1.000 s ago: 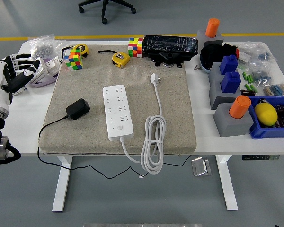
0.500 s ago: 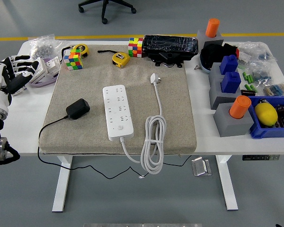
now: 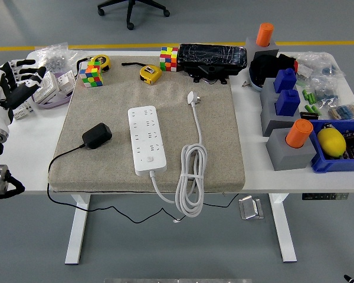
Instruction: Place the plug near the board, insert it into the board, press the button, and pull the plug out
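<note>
A white power strip (image 3: 146, 140) lies lengthwise in the middle of a beige mat (image 3: 218, 147), with its button near its front end. Its own white cable (image 3: 190, 177) coils to the right and ends in a white plug (image 3: 193, 98) lying on the mat behind it. A black plug adapter (image 3: 97, 135) lies on the mat left of the strip, its black cable running off the left front. My left hand (image 3: 20, 79) hovers at the far left edge, fingers spread and empty, well away from the adapter. The right hand is almost out of view.
Two Rubik's cubes (image 3: 89, 75), two yellow tape measures (image 3: 148, 73) and a black wrapped box (image 3: 213, 56) line the back. Grey blocks with orange and blue pieces (image 3: 289, 138) and a blue bin (image 3: 342, 146) stand right. A purple-white object (image 3: 52, 91) lies by my left hand.
My left hand has risen slightly. Nothing on the mat has moved.
</note>
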Motion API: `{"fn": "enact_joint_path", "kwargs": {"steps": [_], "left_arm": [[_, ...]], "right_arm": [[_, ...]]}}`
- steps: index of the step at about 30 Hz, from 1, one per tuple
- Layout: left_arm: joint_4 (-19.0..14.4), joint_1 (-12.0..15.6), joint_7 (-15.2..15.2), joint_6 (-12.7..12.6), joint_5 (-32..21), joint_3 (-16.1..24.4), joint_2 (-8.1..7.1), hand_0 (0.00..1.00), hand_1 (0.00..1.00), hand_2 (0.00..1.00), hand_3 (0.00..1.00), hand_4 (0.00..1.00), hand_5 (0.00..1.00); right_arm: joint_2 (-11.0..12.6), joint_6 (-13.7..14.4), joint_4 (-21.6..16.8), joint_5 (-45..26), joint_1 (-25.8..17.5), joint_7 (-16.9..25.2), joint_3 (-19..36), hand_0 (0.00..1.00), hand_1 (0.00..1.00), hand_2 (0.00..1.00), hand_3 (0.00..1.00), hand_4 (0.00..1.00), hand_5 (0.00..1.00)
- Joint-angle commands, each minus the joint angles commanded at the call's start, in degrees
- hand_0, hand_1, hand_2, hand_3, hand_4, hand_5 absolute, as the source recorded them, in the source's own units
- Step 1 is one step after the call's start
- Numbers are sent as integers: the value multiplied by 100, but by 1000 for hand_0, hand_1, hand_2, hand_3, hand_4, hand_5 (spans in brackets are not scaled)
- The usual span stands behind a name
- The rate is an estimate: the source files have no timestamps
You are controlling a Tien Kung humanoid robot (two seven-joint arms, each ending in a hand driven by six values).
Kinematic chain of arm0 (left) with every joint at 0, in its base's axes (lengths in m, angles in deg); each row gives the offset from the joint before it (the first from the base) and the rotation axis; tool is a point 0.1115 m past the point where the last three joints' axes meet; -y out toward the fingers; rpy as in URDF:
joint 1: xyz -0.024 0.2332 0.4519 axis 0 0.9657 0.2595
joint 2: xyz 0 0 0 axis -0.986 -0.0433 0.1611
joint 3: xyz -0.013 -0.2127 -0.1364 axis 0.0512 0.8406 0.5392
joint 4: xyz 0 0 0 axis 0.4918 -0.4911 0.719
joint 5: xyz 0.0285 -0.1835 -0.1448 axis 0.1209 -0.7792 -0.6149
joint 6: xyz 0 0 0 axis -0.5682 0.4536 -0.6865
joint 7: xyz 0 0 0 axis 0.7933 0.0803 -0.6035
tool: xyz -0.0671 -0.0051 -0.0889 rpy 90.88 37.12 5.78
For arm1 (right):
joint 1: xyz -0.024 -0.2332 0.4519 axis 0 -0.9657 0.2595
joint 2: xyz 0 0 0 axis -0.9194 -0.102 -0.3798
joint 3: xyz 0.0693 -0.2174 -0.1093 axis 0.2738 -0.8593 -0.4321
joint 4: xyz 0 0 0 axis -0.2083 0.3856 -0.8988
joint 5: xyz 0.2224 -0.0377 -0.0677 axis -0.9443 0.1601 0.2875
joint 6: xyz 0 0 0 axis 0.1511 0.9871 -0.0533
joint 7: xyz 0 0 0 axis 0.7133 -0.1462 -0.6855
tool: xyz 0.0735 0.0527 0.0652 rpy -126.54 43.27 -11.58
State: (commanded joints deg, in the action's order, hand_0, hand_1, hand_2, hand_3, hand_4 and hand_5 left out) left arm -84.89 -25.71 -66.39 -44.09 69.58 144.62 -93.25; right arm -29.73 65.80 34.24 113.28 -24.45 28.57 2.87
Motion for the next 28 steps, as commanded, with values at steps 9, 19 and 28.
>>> {"fn": "enact_joint_path", "kwargs": {"steps": [9, 19, 28], "left_arm": [[-56, -75, 40, 11, -3, -4, -6, 444, 587, 583, 628, 818, 375], [-92, -156, 55, 22, -27, -48, -41, 442, 587, 584, 629, 818, 376], [-119, -176, 81, 31, -22, -9, -18, 442, 587, 583, 628, 818, 377]], "right_arm": [[-90, -4, 17, 50, -13, -6, 177, 589, 666, 640, 566, 975, 591], [-139, -1, 21, 69, -17, -6, 299, 588, 666, 640, 566, 975, 592], [-190, -11, 27, 169, -1, -19, 435, 589, 667, 640, 566, 975, 593]]}}
